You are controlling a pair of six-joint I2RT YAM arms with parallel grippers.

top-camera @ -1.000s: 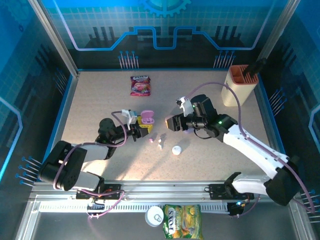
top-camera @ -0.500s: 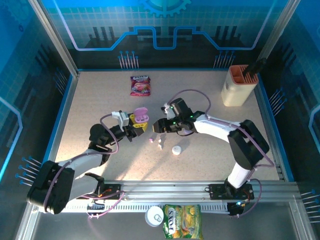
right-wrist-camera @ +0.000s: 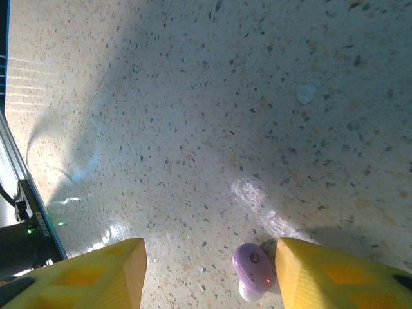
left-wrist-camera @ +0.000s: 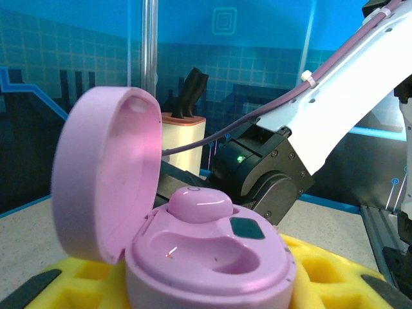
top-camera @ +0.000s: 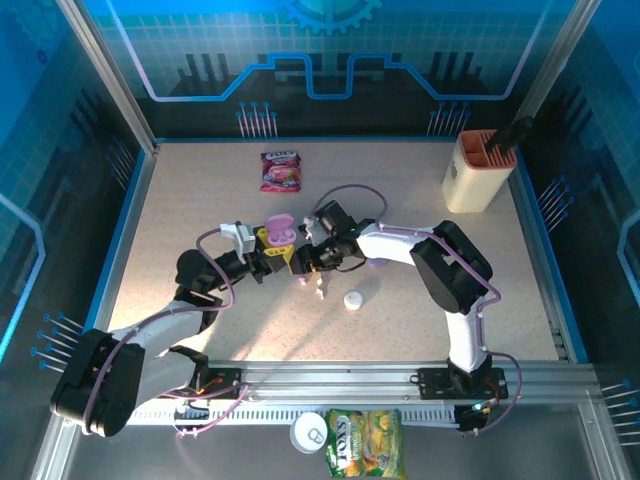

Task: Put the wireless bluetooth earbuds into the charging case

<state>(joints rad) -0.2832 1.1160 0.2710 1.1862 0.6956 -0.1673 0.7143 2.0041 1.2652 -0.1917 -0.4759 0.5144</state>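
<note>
The purple earbud [right-wrist-camera: 254,270] lies on the table at the lower centre of the right wrist view. It is a smooth, glossy oval with a paler part beneath and a pinprick of red light on it; its stem is too small to make out. In the top view two tiny buds [top-camera: 302,282] sit on the tabletop at centre frame, just below the arms' tips, their shapes little more than dots.

The charging case [left-wrist-camera: 206,257] is matte pink plastic, rounded like a pebble, with its hinged lid standing up at the left of the left wrist view. A seated earbud [left-wrist-camera: 198,203] shows as a rounded pink dome at the back of the case, beside a shallow, smooth hollow. The case's lower edge is cut off by the frame.

The table [right-wrist-camera: 193,96] is pale speckled stone-like laminate with a soft sheen.

The left gripper [top-camera: 278,248] is clamped on the case, whose body is bedded between its yellow waffle-textured foam pads. The right gripper [right-wrist-camera: 209,277] stands spread, its yellow fingers [right-wrist-camera: 96,270] in the lower corners either side of the purple earbud. The bud lies nearer the right-hand finger; whether they touch is unclear.

A white round cap [top-camera: 352,300] lies just right of the buds.
</note>
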